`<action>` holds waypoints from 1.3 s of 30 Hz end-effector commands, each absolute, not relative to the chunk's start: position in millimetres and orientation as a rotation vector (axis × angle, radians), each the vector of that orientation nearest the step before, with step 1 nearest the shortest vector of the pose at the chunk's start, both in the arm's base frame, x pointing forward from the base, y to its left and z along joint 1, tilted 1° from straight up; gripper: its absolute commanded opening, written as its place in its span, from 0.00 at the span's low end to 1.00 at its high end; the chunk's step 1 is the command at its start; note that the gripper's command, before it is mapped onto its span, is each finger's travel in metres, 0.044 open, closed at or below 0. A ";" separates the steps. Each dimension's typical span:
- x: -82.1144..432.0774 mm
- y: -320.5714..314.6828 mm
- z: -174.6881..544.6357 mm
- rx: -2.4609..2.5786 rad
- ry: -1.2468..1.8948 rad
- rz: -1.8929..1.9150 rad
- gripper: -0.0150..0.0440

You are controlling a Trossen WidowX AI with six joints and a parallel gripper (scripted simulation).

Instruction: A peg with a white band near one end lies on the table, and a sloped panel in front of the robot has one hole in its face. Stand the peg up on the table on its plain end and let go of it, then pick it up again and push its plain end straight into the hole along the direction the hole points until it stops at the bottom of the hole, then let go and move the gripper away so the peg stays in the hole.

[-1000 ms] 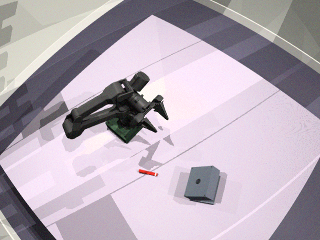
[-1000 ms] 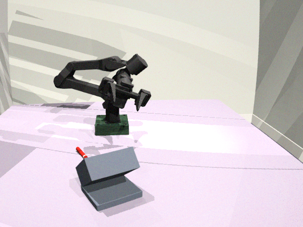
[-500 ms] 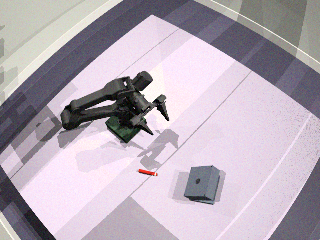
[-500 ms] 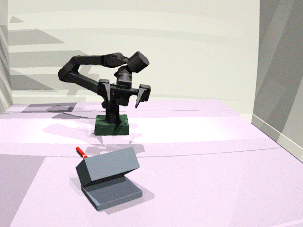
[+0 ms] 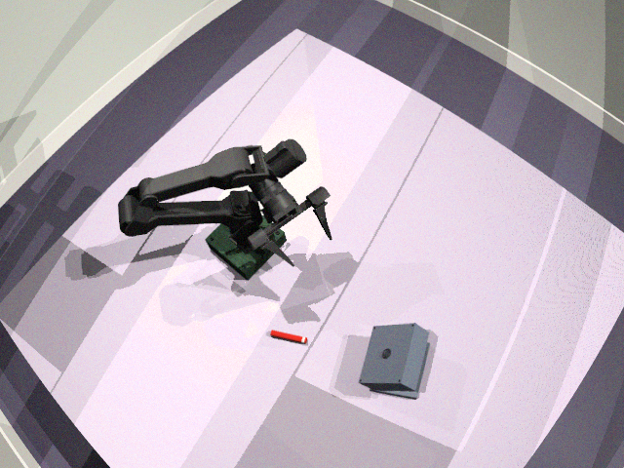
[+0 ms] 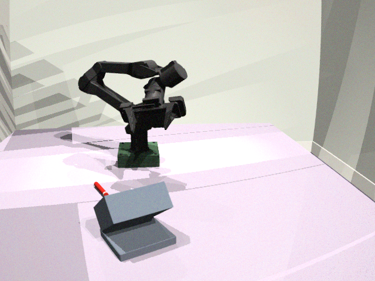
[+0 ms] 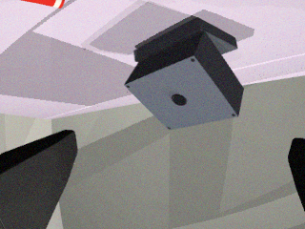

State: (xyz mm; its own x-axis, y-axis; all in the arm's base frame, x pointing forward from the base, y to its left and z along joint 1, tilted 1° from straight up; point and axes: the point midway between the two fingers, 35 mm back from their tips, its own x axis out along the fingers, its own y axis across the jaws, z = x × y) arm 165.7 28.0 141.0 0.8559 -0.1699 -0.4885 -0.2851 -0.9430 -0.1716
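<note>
A red peg [image 5: 287,336] [image 6: 100,188] [image 7: 44,2] lies flat on the table, its white band near the end toward the panel. In the wrist view it is cut off by the top edge. The grey sloped panel [image 5: 398,347] [image 6: 137,202] [image 7: 162,91] stands beyond the peg. Its hole [image 5: 386,353] [image 7: 179,99] shows in the top view and the wrist view; the exterior camera sees the panel's back. My gripper [image 5: 312,253] [image 6: 149,130] [image 7: 186,146] is wide open and empty, raised high near the arm's base, away from the peg and panel.
The green base block [image 5: 248,266] [image 6: 138,160] carries the arm on the table [image 5: 484,212] [image 6: 242,205]. The panel's grey foot plate [image 6: 148,250] lies on the table under the tilted block. Shadows of the arm fall between the base and the peg.
</note>
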 end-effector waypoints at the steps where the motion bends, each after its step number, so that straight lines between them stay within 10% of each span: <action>1: 166.8 27.8 141.7 -2.703 0.399 0.704 1.00; 39: 183.6 13.8 144.3 -1.632 0.895 0.397 1.00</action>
